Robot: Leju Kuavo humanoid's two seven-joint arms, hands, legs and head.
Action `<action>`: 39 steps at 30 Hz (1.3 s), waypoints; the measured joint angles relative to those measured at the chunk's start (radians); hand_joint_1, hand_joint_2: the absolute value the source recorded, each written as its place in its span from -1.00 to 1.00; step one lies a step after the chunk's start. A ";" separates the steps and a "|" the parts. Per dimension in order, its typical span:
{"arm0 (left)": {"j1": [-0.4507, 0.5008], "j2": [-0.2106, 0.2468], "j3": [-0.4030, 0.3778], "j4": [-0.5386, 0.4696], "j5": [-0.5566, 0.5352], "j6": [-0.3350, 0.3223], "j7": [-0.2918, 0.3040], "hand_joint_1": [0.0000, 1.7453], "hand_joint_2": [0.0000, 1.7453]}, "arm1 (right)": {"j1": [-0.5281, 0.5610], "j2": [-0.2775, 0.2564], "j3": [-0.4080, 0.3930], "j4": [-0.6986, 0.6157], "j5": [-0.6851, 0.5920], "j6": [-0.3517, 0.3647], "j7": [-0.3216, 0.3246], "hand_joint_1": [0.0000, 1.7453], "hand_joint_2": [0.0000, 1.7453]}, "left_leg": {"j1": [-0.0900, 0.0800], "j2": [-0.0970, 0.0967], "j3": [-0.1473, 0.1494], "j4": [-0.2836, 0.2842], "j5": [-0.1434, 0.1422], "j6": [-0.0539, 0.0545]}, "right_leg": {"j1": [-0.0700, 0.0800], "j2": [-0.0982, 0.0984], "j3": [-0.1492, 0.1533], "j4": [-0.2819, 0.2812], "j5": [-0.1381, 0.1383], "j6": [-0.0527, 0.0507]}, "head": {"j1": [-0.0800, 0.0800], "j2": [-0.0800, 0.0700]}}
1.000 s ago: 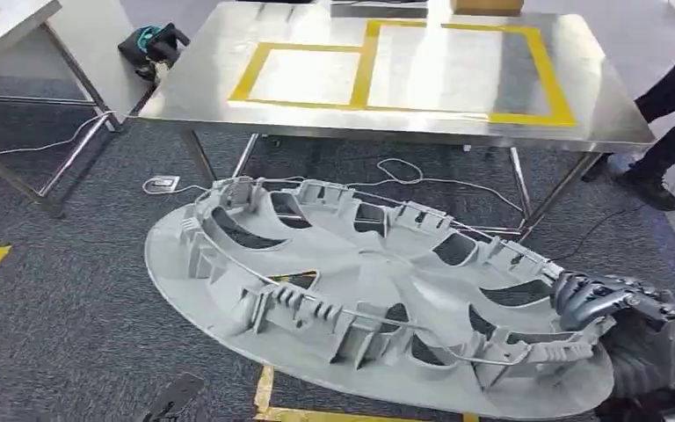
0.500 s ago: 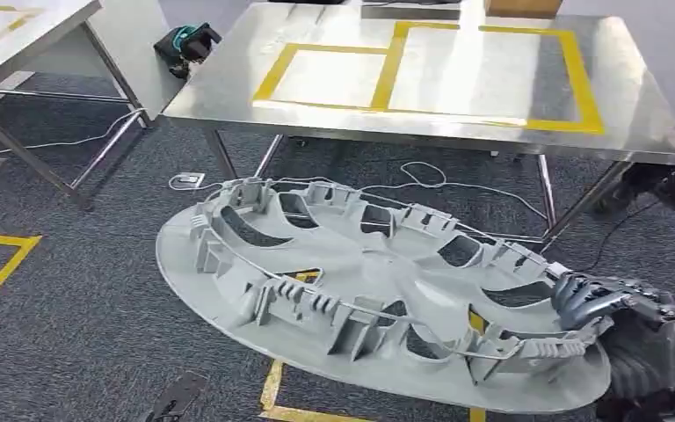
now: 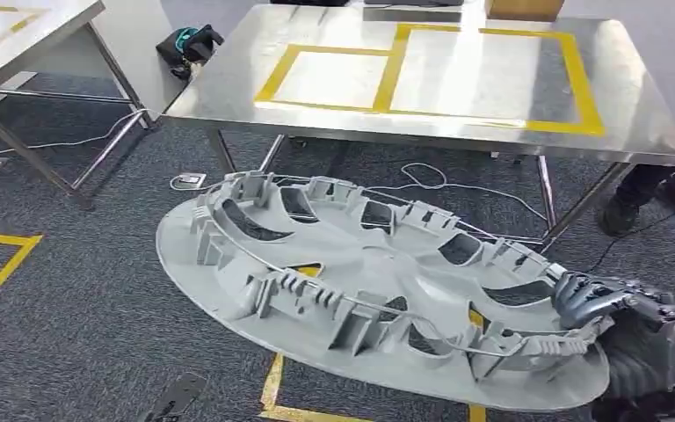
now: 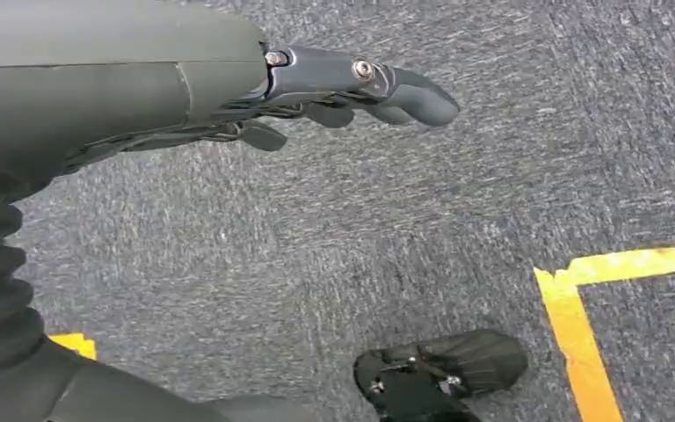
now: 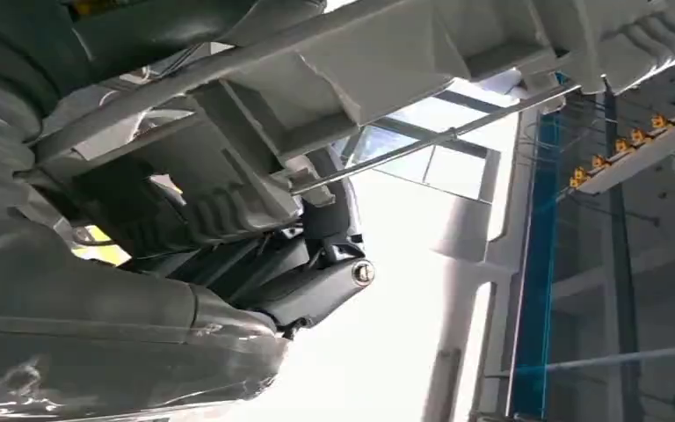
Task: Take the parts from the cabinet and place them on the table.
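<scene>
A large grey round plastic part (image 3: 352,272), ribbed side up, hangs tilted over the carpet in the head view. My right hand (image 3: 611,303) grips its rim at the lower right. In the right wrist view the fingers (image 5: 316,290) curl under the part's ribbed edge (image 5: 387,61). Ahead stands the steel table (image 3: 228,83), marked with yellow tape rectangles (image 3: 431,75). My left hand (image 4: 334,83) hangs over the carpet with its fingers stretched out and nothing in it.
A second steel table (image 3: 18,35) stands at the far left. A dark bag (image 3: 189,46) lies between the tables. Cables (image 3: 422,176) and a floor socket (image 3: 189,181) lie under the table. A person's legs (image 3: 668,176) stand at the right. Yellow floor tape (image 3: 0,272) marks the carpet.
The camera has swung since a second ago, so the tables sit further right in the picture. The person's legs have shifted at the right edge. My grip on the part is unchanged.
</scene>
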 joint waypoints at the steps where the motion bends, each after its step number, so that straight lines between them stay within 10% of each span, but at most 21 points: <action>1: 0.000 0.000 0.000 0.000 0.000 0.000 0.000 -1.00 1.00 | 0.000 0.000 0.000 0.000 0.001 -0.001 0.000 1.00 1.00 | -0.001 0.000 0.000 0.000 0.000 0.000 | -0.001 0.000 0.000 0.000 0.000 0.000 | 0.000 0.000; 20: 0.000 0.000 -0.002 0.000 -0.003 -0.010 -0.015 -1.00 1.00 | 0.001 0.000 0.009 0.000 0.005 -0.006 0.000 1.00 1.00 | -0.003 0.000 0.000 0.002 -0.001 0.002 | -0.004 0.000 0.000 0.000 0.001 0.001 | 0.000 0.000; 21: -0.001 -0.003 -0.007 0.000 -0.005 -0.010 -0.016 -1.00 1.00 | 0.005 0.000 0.010 -0.001 0.005 -0.007 -0.001 1.00 1.00 | 0.004 0.005 0.031 -0.055 0.022 0.029 | -0.005 -0.002 0.002 -0.015 0.006 0.022 | 0.001 0.000; 22: -0.003 -0.003 -0.009 0.000 -0.006 -0.011 -0.017 -1.00 1.00 | 0.004 0.000 0.010 -0.001 0.004 -0.007 -0.001 1.00 1.00 | 0.007 0.007 0.037 -0.062 0.024 0.034 | -0.004 -0.002 -0.011 0.020 -0.022 0.026 | 0.004 0.000; 26: -0.003 -0.008 -0.017 0.000 -0.008 -0.015 -0.018 -1.00 1.00 | 0.014 -0.001 0.009 0.000 0.002 -0.007 -0.005 1.00 1.00 | 0.015 0.012 0.036 -0.057 0.018 0.025 | -0.016 -0.003 -0.132 0.264 -0.125 0.048 | 0.007 0.000; 29: -0.003 -0.010 -0.018 0.000 -0.007 -0.016 -0.019 -1.00 1.00 | 0.020 -0.001 0.007 -0.001 0.001 -0.007 -0.009 1.00 1.00 | 0.038 0.013 0.035 -0.032 0.002 -0.004 | -0.033 -0.012 -0.032 0.070 -0.008 0.076 | 0.006 0.000; 31: -0.004 0.006 -0.019 -0.003 -0.007 -0.014 -0.021 -1.00 1.00 | 0.022 -0.001 0.007 0.004 -0.001 -0.006 -0.011 1.00 1.00 | 0.032 0.014 0.024 0.002 -0.019 -0.028 | -0.036 -0.010 -0.005 0.017 -0.016 0.098 | 0.015 0.000; 32: -0.003 -0.010 -0.020 -0.002 -0.007 -0.015 -0.023 -1.00 1.00 | 0.022 -0.001 0.005 0.000 -0.002 -0.006 -0.013 1.00 1.00 | 0.033 0.013 0.019 0.014 -0.027 -0.031 | -0.039 0.001 0.006 0.022 -0.018 0.059 | 0.016 0.000; 33: -0.002 0.000 -0.020 -0.002 -0.007 -0.015 -0.023 -1.00 1.00 | 0.024 -0.001 0.004 0.000 -0.001 -0.006 -0.013 1.00 1.00 | 0.030 0.013 0.019 0.011 -0.024 -0.031 | -0.039 0.000 -0.002 0.028 -0.020 0.044 | 0.004 0.000; 36: -0.001 -0.003 -0.020 -0.002 -0.007 -0.015 -0.024 -1.00 1.00 | 0.027 -0.001 0.000 0.000 -0.001 -0.004 -0.014 1.00 1.00 | 0.037 0.016 0.015 0.022 -0.033 -0.040 | -0.033 0.007 -0.012 0.037 -0.017 0.019 | -0.005 0.000; 39: -0.005 -0.006 -0.023 -0.002 -0.008 -0.016 -0.024 -1.00 1.00 | 0.029 -0.001 -0.006 0.000 -0.001 -0.002 -0.014 1.00 1.00 | 0.031 0.018 -0.081 0.224 -0.141 -0.039 | -0.027 0.010 -0.014 0.035 -0.016 0.009 | -0.008 0.000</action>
